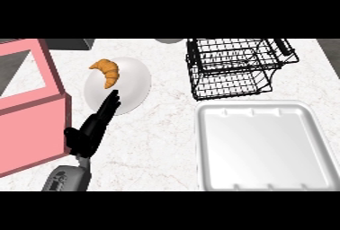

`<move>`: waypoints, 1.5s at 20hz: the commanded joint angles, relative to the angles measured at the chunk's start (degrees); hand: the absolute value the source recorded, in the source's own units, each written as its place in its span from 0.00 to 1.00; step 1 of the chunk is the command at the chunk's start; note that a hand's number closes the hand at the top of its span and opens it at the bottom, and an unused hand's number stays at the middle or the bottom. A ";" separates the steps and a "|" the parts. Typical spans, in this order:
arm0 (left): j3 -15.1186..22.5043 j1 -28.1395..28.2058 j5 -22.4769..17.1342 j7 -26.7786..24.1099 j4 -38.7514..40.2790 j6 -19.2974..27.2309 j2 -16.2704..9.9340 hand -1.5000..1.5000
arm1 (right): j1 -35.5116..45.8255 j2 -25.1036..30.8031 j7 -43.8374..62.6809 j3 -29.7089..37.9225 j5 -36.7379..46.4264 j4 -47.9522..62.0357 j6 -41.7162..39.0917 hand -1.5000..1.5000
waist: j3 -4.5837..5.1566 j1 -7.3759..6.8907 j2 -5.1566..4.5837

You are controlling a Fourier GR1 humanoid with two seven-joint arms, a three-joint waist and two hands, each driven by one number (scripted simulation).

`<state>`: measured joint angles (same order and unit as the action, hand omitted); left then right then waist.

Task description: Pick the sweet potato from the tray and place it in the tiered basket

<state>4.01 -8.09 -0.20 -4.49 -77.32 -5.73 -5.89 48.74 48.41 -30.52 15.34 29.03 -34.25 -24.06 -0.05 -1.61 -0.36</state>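
Trouble starts with the target: you see no sweet potato anywhere, and the white moulded plastic tray (266,148) at lower right lies bare. The black wire tiered basket (235,67) stands just beyond it, with nothing visible inside. Your left hand (90,130) shows at lower left, fingers straight and holding nothing, their tips over the edge of the white round plate (129,83) that carries an orange-brown croissant (107,72). Your right hand is out of view. Reach now and you may take the croissant by mistake, or knock the pink box (30,108) beside your forearm.
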 commanded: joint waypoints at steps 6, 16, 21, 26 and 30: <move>-0.91 0.44 -0.98 1.48 -0.99 -2.01 -1.36 0.50 | 18.73 -5.90 19.22 -0.47 -1.85 -0.38 -5.70 1.00 | 0.12 0.05 0.31; 0.05 3.72 0.70 -2.16 -1.41 -0.99 0.19 0.50 | 27.44 -17.63 26.90 -2.95 0.40 5.41 0.38 1.00 | 0.07 -0.60 -0.05; -0.78 1.59 -0.16 -0.73 -0.68 -2.08 -0.21 0.50 | 30.72 -21.65 28.11 -4.84 2.13 7.95 1.04 1.00 | 0.08 -0.25 -0.09; -2.19 -0.91 -0.29 -0.68 1.57 -1.78 -0.24 0.50 | 30.39 -26.94 26.92 -5.29 2.73 10.18 4.83 1.00 | 0.08 0.19 -0.16; -1.67 -1.09 0.46 -0.02 1.72 -1.40 0.18 0.50 | 30.33 -29.08 25.43 -5.22 3.53 13.38 8.02 1.00 | 0.06 -0.26 -0.31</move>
<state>3.26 -7.94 0.57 -5.15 -76.76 -6.93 -5.38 79.52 22.21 -3.63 10.34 32.03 -22.79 -18.69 0.03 -1.86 -0.60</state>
